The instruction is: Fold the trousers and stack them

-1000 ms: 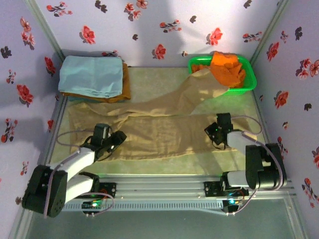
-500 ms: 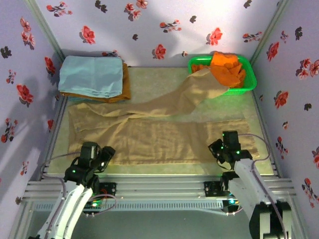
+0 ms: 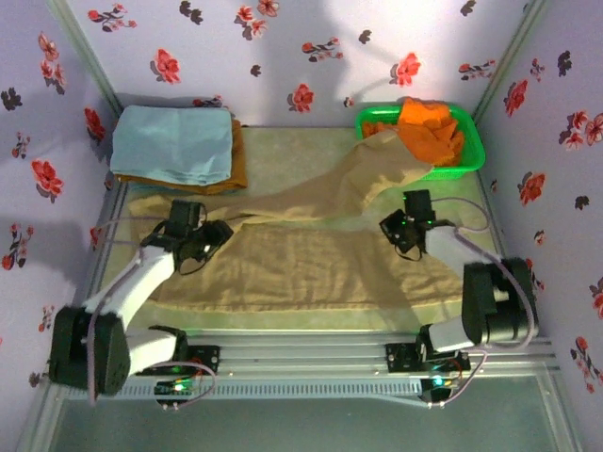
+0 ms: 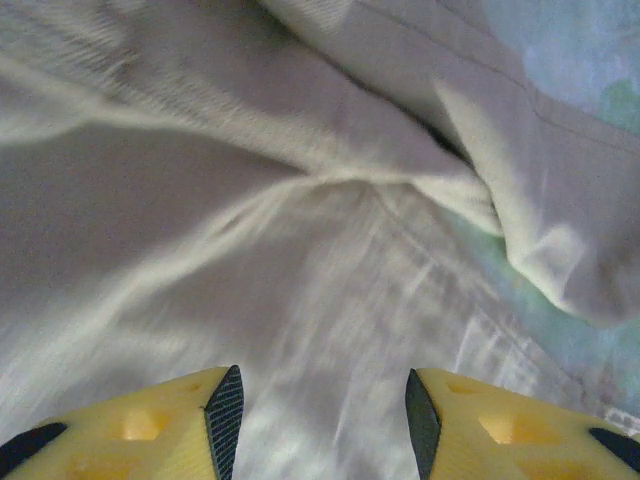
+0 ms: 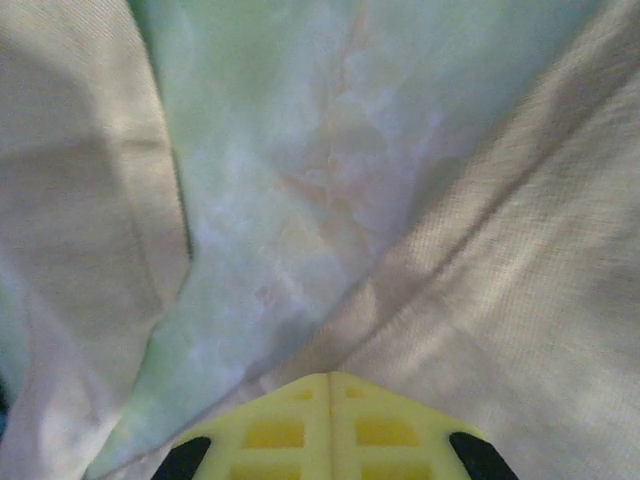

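Observation:
The tan trousers (image 3: 283,264) lie spread across the table, one leg running up to the right into the green basket. My left gripper (image 3: 209,235) hovers over their left part, near a bunched fold. In the left wrist view it (image 4: 322,420) is open, with creased cloth (image 4: 250,200) below the gap and nothing between the pads. My right gripper (image 3: 394,229) sits at the trousers' right side, where the two legs part. In the right wrist view its fingers (image 5: 333,382) are shut together over a cloth edge (image 5: 520,280); no cloth shows pinched between them.
A green basket (image 3: 471,155) at the back right holds orange garments (image 3: 429,127) and the end of one trouser leg. A folded light blue cloth (image 3: 174,141) lies on an orange one (image 3: 237,169) at the back left. Flowered walls close three sides.
Both arms have swung forward from the table's near edge, back onto the trousers. The left gripper now sits farther back and left than a second ago. The cloth's near edge has shifted slightly.

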Tool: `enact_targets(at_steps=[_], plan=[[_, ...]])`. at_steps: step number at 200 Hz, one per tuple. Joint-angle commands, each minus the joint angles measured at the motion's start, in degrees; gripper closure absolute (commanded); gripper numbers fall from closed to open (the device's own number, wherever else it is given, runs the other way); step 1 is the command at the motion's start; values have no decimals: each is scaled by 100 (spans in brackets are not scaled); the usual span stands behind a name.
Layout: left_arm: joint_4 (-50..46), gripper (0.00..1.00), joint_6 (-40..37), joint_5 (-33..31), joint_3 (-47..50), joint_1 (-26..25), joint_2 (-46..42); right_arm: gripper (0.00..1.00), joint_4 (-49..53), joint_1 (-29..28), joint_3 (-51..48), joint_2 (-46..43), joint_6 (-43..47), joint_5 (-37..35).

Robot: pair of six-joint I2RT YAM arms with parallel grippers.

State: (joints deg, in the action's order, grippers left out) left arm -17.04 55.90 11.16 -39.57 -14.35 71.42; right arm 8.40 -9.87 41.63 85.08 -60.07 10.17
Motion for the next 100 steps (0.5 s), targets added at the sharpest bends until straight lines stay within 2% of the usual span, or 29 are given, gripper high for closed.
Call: enact_targets(at_steps=[1,21,52,77,100], plan=[[1017,52,-239,20,-33,0,696,100,-843,-166,18,562,-730,-509],[1254,53,-280,-314,301,79,898,100,-1325,-112,-447,868,-882,-431],[1450,56,-53,-316,1230,435,688,100,-1422,-120,-1083,659,-665,-287],[1117,62,141,217,1602,729,650,100,-423,-161,-975,547,-20,-313],[758,66,181,620,1865,987,693,100,199,-149,-1173,141,216,-271]])
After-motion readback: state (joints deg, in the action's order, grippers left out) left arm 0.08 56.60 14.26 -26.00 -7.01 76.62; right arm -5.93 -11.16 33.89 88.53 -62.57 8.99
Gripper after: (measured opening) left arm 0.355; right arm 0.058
